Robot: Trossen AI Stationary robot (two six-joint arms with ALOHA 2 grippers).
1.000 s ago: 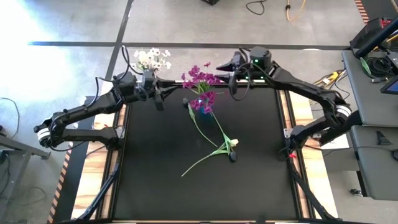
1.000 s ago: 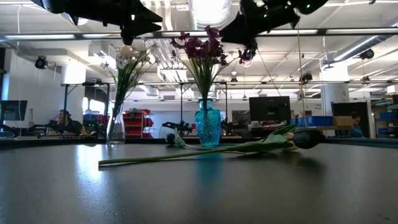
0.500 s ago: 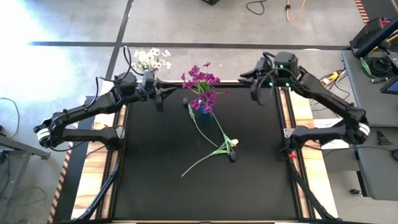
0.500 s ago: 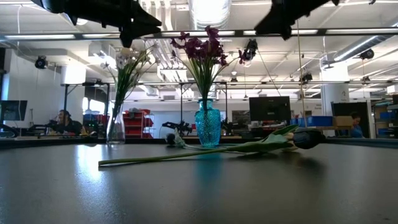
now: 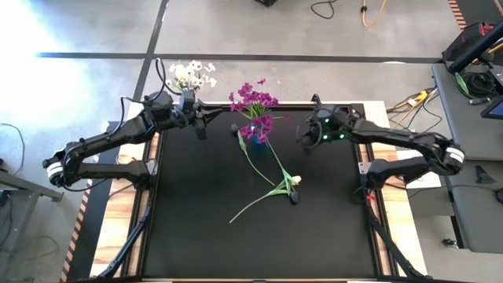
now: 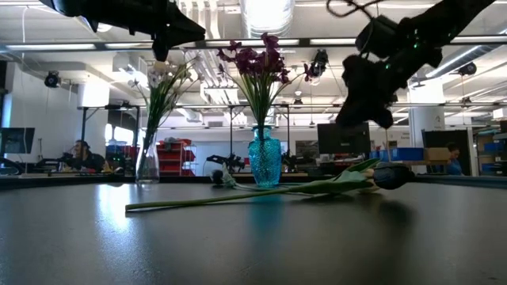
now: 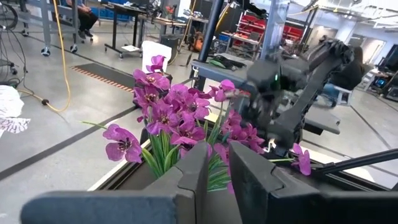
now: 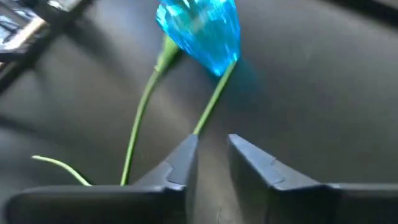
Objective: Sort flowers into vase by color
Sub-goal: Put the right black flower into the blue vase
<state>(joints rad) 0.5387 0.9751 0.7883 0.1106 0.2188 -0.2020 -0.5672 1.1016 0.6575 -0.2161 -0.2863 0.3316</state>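
White flowers (image 5: 191, 76) stand in a clear vase (image 6: 147, 162) at the far left. Magenta flowers (image 5: 253, 102) stand in a blue vase (image 6: 264, 158) at the far middle. Tulip flowers (image 5: 275, 182) lie loose on the black mat with crossed stems, a cream bud (image 5: 296, 181) and a dark bud (image 5: 293, 198) at their right end. My left gripper (image 5: 201, 130) hangs level beside the clear vase, with a narrow gap and nothing in it (image 7: 219, 174). My right gripper (image 5: 305, 141) slants down above the mat, right of the blue vase, narrowly open and empty (image 8: 213, 155).
The near end of the black mat (image 5: 259, 244) holds nothing. Wooden table strips (image 5: 385, 149) run along both sides. In the low view the room behind shows desks, screens and seated people (image 6: 81, 152).
My right gripper has left the magenta flowers at the far edge, swung toward the table's right, then dropped toward the near edge and the mat. It has tipped from about level to slanting down. The flowers and vases have stayed where they were.
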